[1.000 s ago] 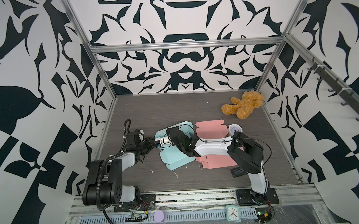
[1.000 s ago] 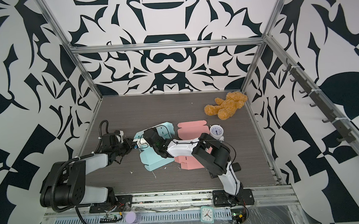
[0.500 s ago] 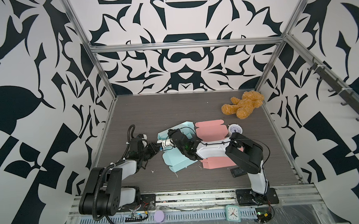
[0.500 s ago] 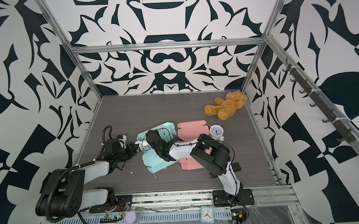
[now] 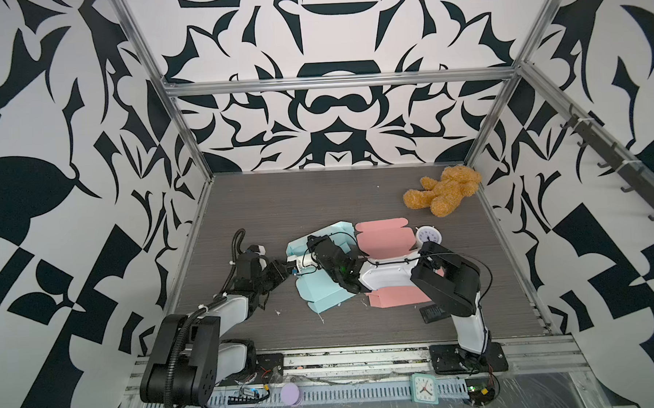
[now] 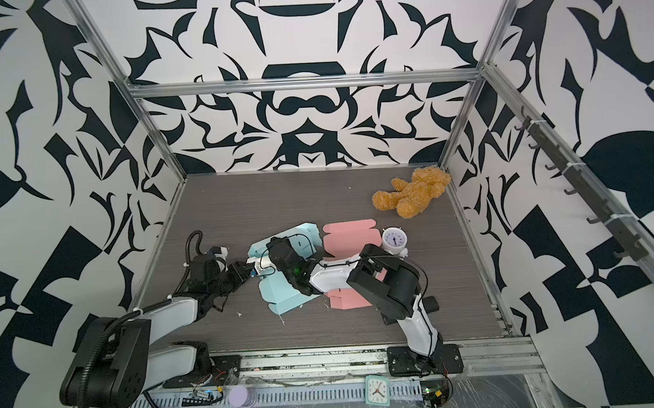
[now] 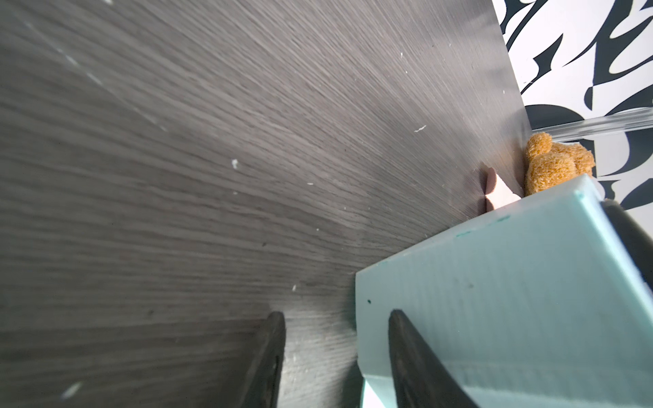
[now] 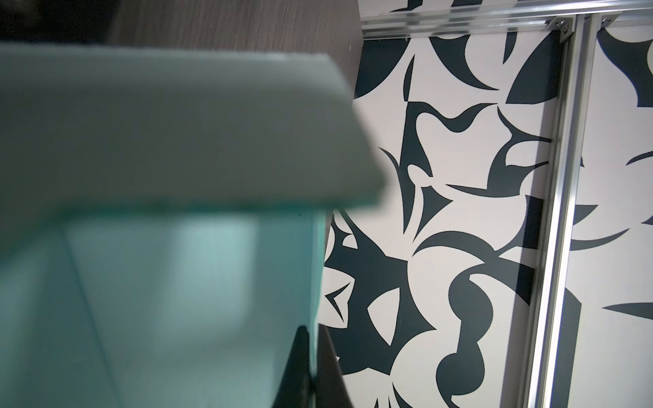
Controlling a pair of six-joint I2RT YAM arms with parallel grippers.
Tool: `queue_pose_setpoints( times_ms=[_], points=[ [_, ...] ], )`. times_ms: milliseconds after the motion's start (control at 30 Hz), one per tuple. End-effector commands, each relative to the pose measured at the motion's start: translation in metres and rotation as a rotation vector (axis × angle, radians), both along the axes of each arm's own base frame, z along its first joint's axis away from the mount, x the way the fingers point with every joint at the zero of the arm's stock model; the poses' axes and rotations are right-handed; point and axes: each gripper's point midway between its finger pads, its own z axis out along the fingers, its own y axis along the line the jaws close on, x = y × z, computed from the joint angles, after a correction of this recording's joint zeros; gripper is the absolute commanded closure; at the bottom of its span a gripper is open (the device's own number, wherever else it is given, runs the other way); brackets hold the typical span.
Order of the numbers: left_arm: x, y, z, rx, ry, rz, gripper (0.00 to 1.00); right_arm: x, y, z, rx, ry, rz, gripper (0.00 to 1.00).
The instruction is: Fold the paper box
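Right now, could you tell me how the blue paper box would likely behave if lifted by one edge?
Probably floppy: the blue paper box is thin creased sheet, its panels standing at angles. Likely light: the right gripper pinches just one wall. It may slide easily on the smooth table.

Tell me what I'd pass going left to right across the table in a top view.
In order: left claw → blue box → pink box → bear.
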Motion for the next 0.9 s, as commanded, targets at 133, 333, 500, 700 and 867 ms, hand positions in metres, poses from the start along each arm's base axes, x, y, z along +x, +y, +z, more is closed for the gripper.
queue_pose_setpoints(
  times_ms=[133, 333, 500, 700, 867],
  points=[
    [0.006, -0.002, 0.001, 0.029, -0.026, -0.032, 0.48, 0.004, -0.008, 0.050, 0.066, -0.057, -0.030, 1.00],
    [0.009, 0.000, 0.015, 0.049, -0.070, -0.033, 0.48, 0.000, -0.014, 0.046, 0.052, -0.025, -0.037, 1.00],
    [0.001, -0.001, 0.019, 0.037, -0.076, -0.043, 0.47, -0.001, -0.020, 0.043, 0.053, -0.014, -0.041, 1.00],
    [-0.008, -0.005, 0.024, -0.007, -0.077, -0.047, 0.45, 0.001, -0.019, 0.048, 0.073, -0.021, -0.038, 1.00],
    [-0.018, -0.014, 0.027, -0.038, -0.089, -0.078, 0.37, 0.001, -0.021, 0.050, 0.071, -0.013, -0.036, 1.00]
  ],
)
